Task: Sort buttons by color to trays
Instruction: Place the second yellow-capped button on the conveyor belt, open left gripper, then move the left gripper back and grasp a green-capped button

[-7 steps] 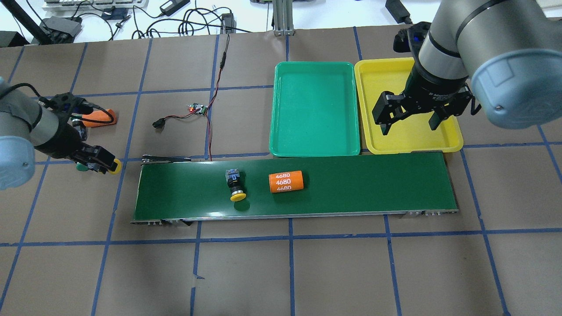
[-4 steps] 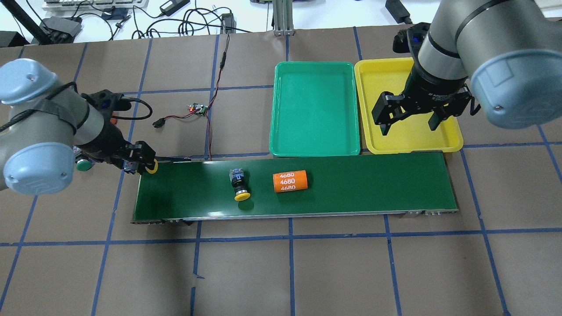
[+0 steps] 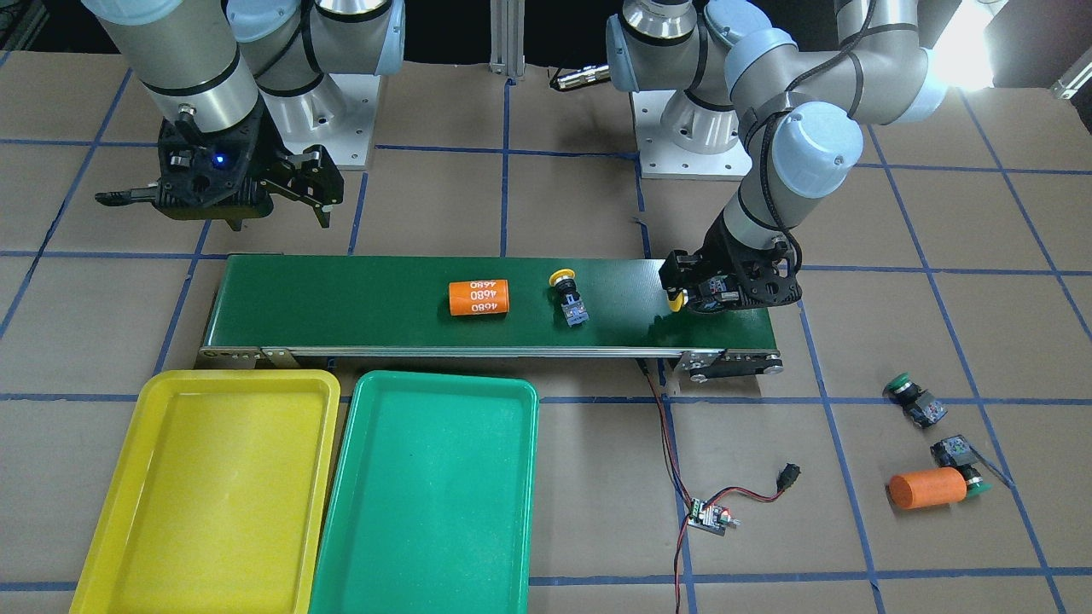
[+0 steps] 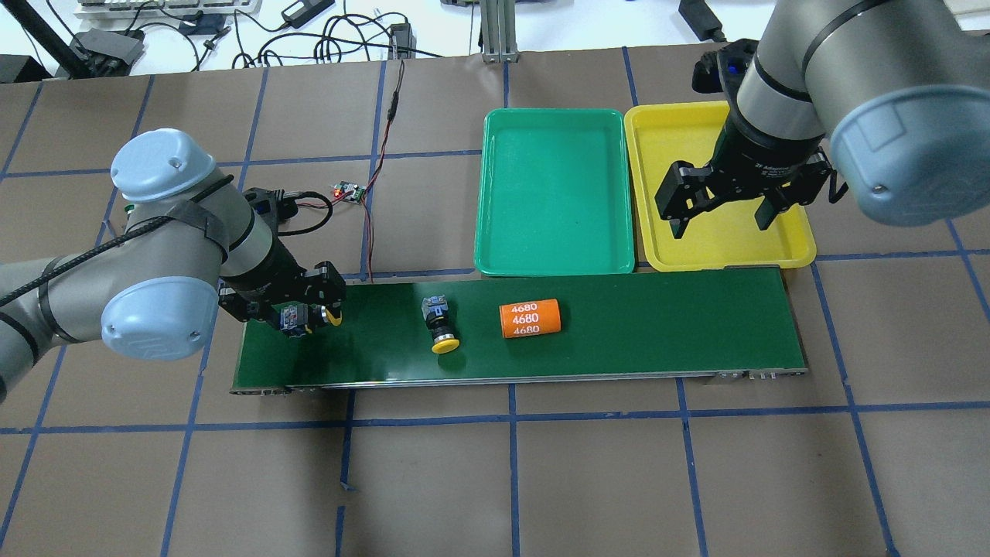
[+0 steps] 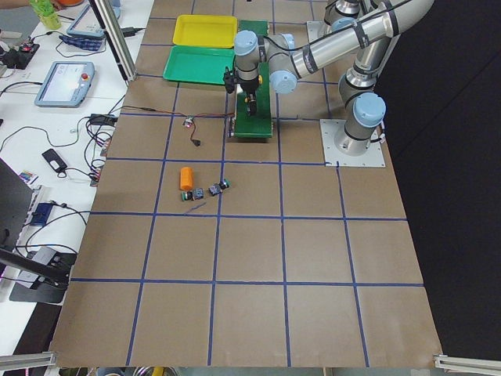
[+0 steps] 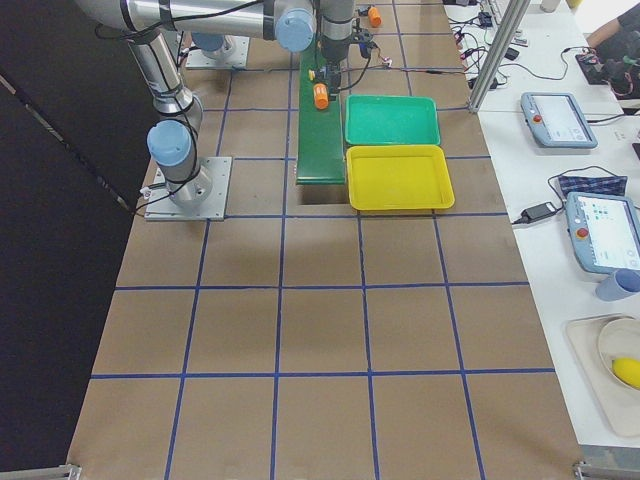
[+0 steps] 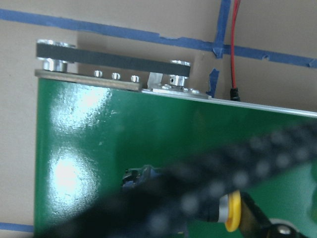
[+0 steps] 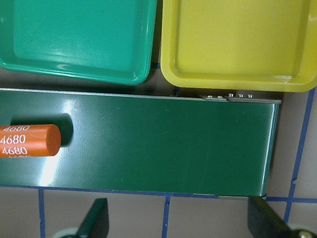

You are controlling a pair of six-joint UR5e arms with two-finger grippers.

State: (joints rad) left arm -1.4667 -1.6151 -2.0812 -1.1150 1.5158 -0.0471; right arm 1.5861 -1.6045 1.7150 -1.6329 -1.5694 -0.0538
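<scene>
Left gripper [image 4: 305,312] open just above a yellow-capped button [image 4: 334,316], low over the conveyor belt [image 4: 657,333] beneath, likely to send it along. Right gripper [image 4: 719,224] spread wide, poised high near the yellow tray [image 4: 673,139]

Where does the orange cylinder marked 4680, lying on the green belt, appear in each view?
Front-facing: the orange cylinder left of centre, on the belt.
Overhead: middle of the picture, on the belt.
Exterior left: cannot be made out.
Exterior right: top centre, a small orange spot on the belt.
Left wrist: not in it.
Right wrist: left edge, cut off.
Shared landmark: the green belt, seen in every view.
</scene>
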